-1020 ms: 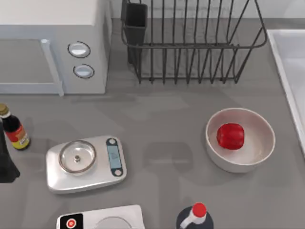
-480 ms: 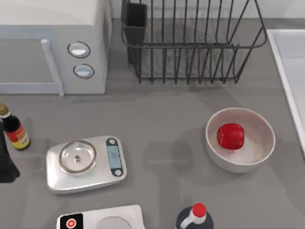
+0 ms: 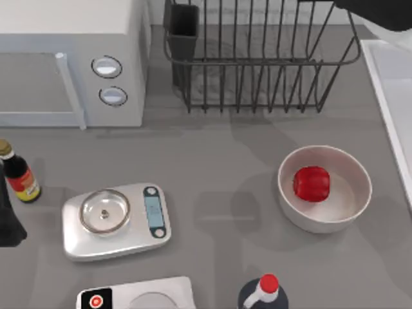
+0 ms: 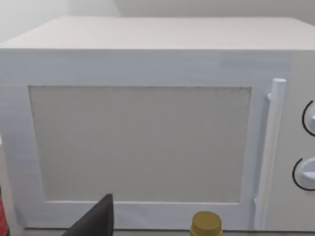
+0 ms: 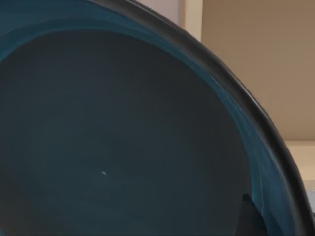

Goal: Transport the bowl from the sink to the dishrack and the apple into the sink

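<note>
The teal-blue bowl (image 5: 118,132) looms close in the right wrist view, tilted, with a beige wall behind it. One dark fingertip (image 5: 247,216) lies against its rim, so my right gripper is shut on it. My right arm (image 3: 380,13) comes in at the top view's top right corner, over the right end of the dark wire dishrack (image 3: 257,64) and beside the sink rim (image 3: 376,84). The red apple (image 3: 311,183) rests inside a larger off-white bowl (image 3: 351,212) on the counter. My left arm (image 3: 6,215) stays parked at the left edge.
A white microwave (image 3: 64,64) fills the back left and faces the left wrist camera (image 4: 147,123). A silver kitchen scale (image 3: 116,219), a soy-sauce bottle (image 3: 18,174), a red-capped bottle (image 3: 262,293) and a second flat device (image 3: 138,296) stand along the front.
My right arm has come into the top right corner, and its shadow has spread over the dishrack and counter. Apple, off-white bowl and left arm have not moved.
</note>
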`<state>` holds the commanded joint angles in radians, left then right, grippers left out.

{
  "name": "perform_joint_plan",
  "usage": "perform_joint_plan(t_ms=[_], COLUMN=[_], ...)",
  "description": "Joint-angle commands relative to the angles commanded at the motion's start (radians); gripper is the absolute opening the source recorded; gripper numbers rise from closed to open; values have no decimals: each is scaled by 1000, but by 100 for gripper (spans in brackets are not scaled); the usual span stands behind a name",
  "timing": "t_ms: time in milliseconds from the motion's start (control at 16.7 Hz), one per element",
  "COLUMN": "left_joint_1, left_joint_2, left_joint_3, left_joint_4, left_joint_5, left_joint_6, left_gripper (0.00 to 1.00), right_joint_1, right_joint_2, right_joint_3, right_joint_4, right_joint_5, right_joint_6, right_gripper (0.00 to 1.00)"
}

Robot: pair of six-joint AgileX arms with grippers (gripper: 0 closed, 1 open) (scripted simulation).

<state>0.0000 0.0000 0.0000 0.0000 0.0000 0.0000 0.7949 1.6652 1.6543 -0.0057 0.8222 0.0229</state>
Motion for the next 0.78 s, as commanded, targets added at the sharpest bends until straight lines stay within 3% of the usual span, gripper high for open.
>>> perform_joint_plan(t_ms=[360, 780], left_joint_1=[0, 0], left_joint_2=[0, 0], left_joint_3=[0, 0], left_joint_4=[0, 0], left_joint_5=[0, 0], left_joint_6=[0, 0], left_gripper=[100, 100], right_joint_1=[-16, -93], right_joint_2=[47, 252], right_joint_3=[-32, -195], right_joint_4=[67, 470], right_joint_5=[-23, -107], right_joint_6=[2, -4], right_gripper=[0, 0])
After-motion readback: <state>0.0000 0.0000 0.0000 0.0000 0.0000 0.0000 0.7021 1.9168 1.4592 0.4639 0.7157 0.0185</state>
